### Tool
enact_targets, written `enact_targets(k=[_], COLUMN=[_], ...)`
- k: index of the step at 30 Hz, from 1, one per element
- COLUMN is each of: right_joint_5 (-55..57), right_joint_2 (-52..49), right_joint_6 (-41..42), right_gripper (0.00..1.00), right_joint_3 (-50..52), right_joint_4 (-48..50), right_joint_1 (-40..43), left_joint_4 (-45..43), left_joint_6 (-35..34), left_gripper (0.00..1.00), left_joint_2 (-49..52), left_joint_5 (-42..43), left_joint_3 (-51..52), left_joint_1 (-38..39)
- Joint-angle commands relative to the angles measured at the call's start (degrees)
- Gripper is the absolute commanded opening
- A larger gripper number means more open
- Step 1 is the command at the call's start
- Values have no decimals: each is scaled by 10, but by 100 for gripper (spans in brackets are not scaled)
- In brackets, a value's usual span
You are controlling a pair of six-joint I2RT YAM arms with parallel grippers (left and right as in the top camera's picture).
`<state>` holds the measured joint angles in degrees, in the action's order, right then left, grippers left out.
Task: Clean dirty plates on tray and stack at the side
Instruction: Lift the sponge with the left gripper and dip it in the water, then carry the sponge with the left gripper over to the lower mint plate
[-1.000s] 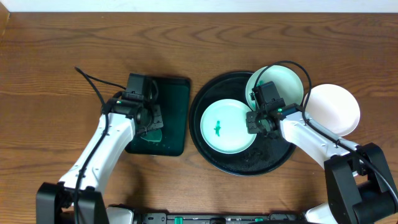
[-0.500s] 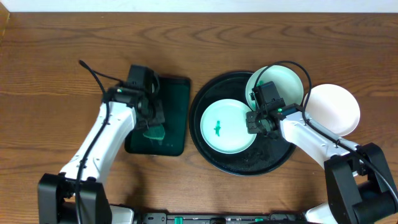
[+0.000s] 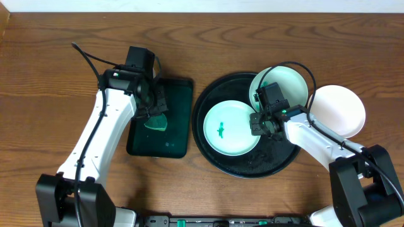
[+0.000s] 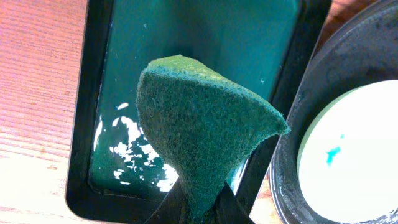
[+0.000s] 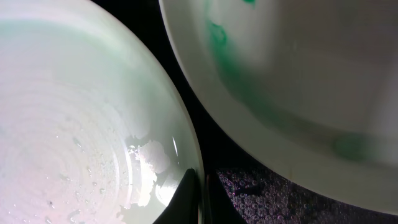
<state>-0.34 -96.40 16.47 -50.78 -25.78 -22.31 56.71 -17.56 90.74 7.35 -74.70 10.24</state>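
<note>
The large black round tray point(image 3: 218, 157) holds two plates. A pale mint plate with a green smear point(image 3: 228, 129) lies at its left; it also shows in the left wrist view point(image 4: 354, 155). A second mint plate point(image 3: 284, 85) leans on the tray's back right rim. A white plate point(image 3: 344, 110) sits on the table to the right of the tray. My right gripper point(image 3: 257, 123) is shut on the right rim of the smeared plate point(image 5: 93, 137). My left gripper point(image 3: 153, 116) is shut on a green scouring pad point(image 4: 202, 130) and holds it above the small dark green tray point(image 3: 173, 142).
The dark green rectangular tray point(image 4: 186, 37) has wet patches on its bottom. Its right rim lies close to the black tray's left rim point(image 4: 292, 180). Bare wooden table spreads to the left and back.
My left gripper has risen and moved toward the back with the scouring pad, lifting it off the green tray. The right arm and the plates have not moved.
</note>
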Motion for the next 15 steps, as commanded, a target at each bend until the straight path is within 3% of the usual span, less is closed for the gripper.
enact_targets(k=[1, 15], right_joint_5=[-6, -6], right_joint_2=[-5, -5], right_joint_6=[-7, -7], right_gripper=[1, 1], right_joint_3=[2, 2], right_joint_4=[-4, -4], right_joint_1=[-3, -3], left_joint_4=[2, -4], left_joint_6=[4, 4], left_gripper=[8, 7], left_joint_2=[3, 3], left_joint_5=[-1, -1], left_joint_3=[-10, -4], left_joint_1=[1, 1])
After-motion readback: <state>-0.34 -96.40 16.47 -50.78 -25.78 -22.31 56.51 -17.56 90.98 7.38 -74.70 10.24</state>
